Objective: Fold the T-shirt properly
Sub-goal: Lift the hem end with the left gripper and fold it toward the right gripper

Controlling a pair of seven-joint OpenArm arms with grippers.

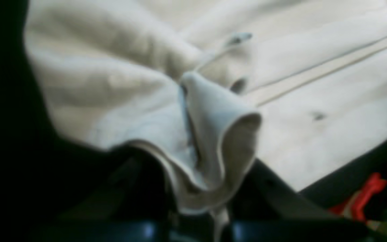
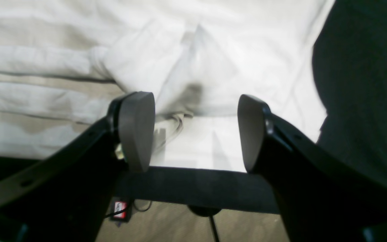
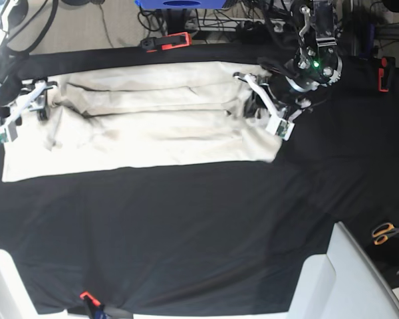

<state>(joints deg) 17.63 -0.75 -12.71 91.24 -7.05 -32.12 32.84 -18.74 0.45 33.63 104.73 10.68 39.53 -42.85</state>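
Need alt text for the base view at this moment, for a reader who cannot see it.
Seen from above, a cream T-shirt, folded into a long horizontal band, lies on a black tablecloth. The left gripper is shut on its right end and the right gripper is open at its left end. Orange-handled scissors lie at the far right.

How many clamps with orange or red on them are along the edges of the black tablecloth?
3 visible: one clamp on the far edge, one on the side by the left arm, one on the near edge. Others may be hidden.

Black tablecloth (image 3: pixel 186 212), orange-handled scissors (image 3: pixel 388 232) near its right edge, red clamp (image 3: pixel 167 41) at the far edge.
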